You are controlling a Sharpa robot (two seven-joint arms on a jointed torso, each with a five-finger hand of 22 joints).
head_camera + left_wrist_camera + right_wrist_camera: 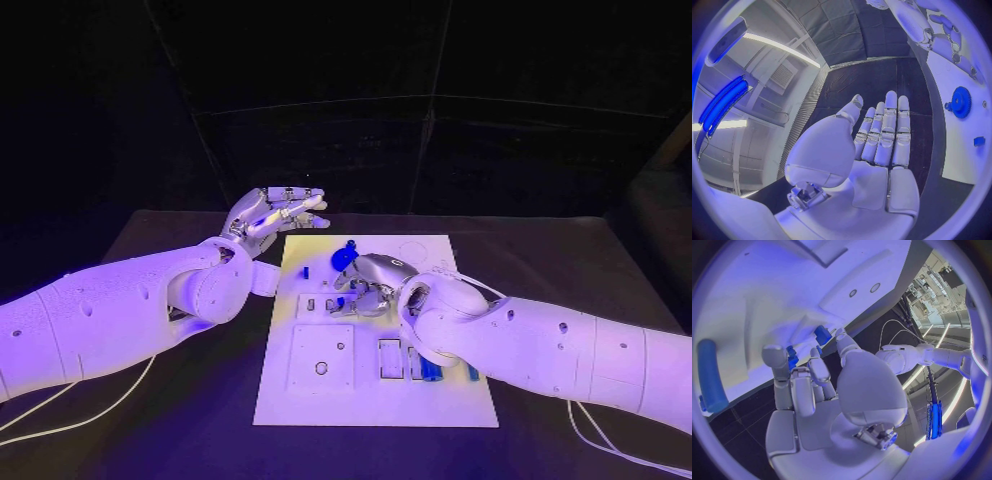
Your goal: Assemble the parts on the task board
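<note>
Head view shows the white task board point(378, 400) lying lengthwise away from the robot, with a round blue gear point(343, 258) near its far end and upright blue parts point(417, 364) seated in slots at its near right. The right hand point(372, 283) hovers over the board's middle, fingers curled around a small blue piece point(792, 358); whether it grips it I cannot tell. The left hand point(274, 215) hovers off the board's far left corner, fingers straight, together and holding nothing.
</note>
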